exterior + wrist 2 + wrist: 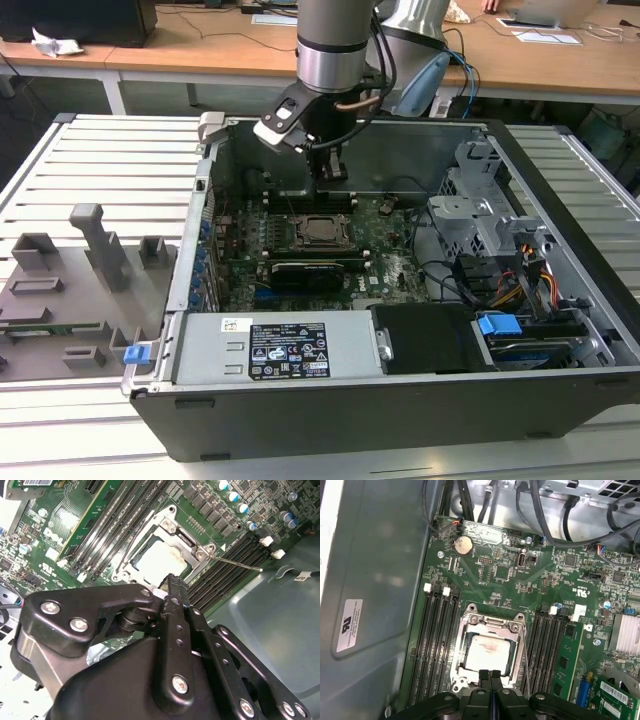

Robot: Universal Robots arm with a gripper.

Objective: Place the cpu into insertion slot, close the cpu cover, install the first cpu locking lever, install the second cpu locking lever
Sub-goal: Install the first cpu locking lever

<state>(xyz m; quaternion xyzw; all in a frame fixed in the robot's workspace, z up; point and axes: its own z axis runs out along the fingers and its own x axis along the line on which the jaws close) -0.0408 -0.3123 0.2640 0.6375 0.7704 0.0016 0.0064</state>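
The cpu (487, 652), a square chip with a dull silver top, lies in the insertion slot (462, 650) on the green board; it is also in the exterior view (320, 228) and the second wrist view (160, 560). The silver cpu cover (492, 622) lies down around it (189, 542). A thin wire locking lever (235, 562) sticks out sideways from one socket corner, and another lever (524, 655) runs along the socket's side. My gripper (489, 676) is shut with nothing between its fingers, hovering just above the socket's edge (333, 172).
Long black memory slots (440, 630) flank the socket on both sides. A black card (315, 270), the power supply (285, 350), a drive cage (480, 215) and cables (520, 280) fill the case. A grey fixture (80, 270) stands at the exterior view's left.
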